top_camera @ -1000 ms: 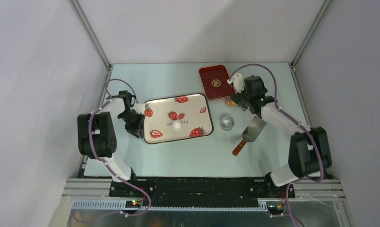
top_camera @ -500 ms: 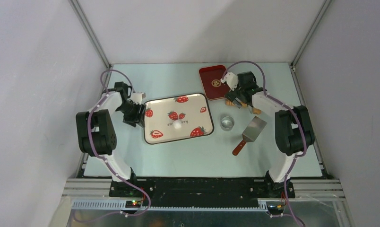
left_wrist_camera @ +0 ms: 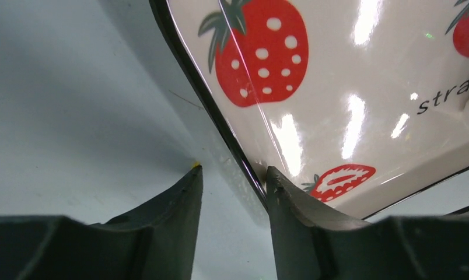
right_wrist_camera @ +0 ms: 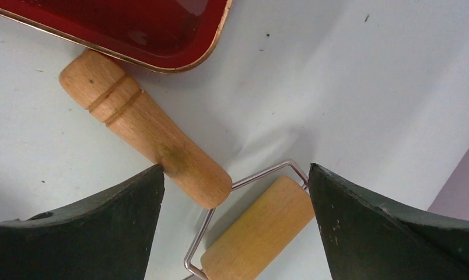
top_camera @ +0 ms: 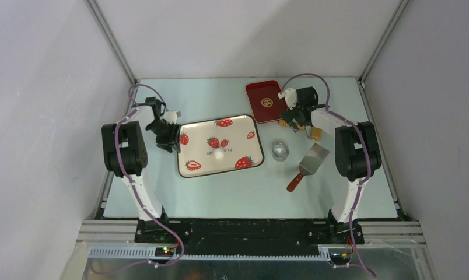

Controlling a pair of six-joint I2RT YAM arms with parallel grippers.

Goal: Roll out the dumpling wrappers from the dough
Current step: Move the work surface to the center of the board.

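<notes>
Wooden pastry-roller handle (right_wrist_camera: 144, 134) lies between your right gripper's (right_wrist_camera: 235, 169) wide-open jaws; close off-centre and it could skid against the red tray (right_wrist_camera: 133, 23). Your left gripper (left_wrist_camera: 233, 170) narrowly straddles the strawberry tray's (left_wrist_camera: 325, 157) rim, unclamped; the dough (top_camera: 219, 154) sits mid-tray.

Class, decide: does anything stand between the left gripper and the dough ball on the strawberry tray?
Nothing visible does. The left gripper is open, its fingers either side of the tray rim, and only bare tray surface lies between it and the dough at the tray's middle.
</notes>
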